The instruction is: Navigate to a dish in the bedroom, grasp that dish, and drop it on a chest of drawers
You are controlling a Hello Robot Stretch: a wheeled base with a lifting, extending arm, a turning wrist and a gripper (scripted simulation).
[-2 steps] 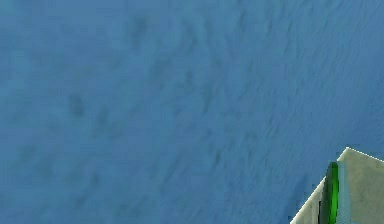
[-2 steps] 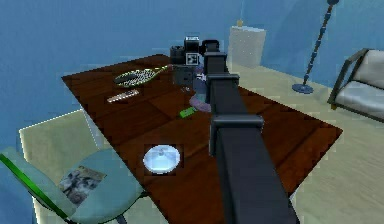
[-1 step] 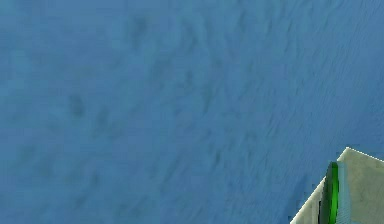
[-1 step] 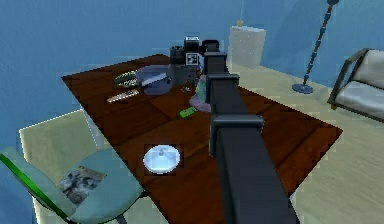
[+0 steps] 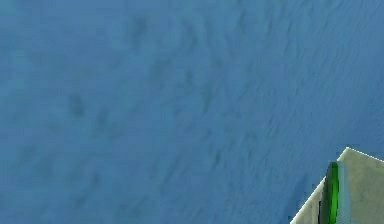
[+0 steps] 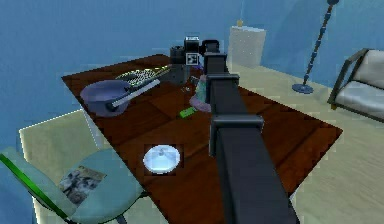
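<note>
Dish (image 6: 161, 158): white, round, lying on the table (image 6: 290, 130) toward its near edge, just left of the arm. Hand (image 6: 183, 55) at the table's far end, by some black objects. From the hand, the dish lies well nearer and slightly left. Cannot tell whether the hand holds anything.

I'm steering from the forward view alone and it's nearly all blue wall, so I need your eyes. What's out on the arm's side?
Observer: A dark wooden table, with a white dish near its close edge.
Operator: Where's the arm?
Observer: The arm reaches out over the table, right of the dish in the arm side view, with the gripper toward the far edge.
Operator: Anything else there?
Observer: A tennis racket lies left of the arm, farther out than the dish.
</note>
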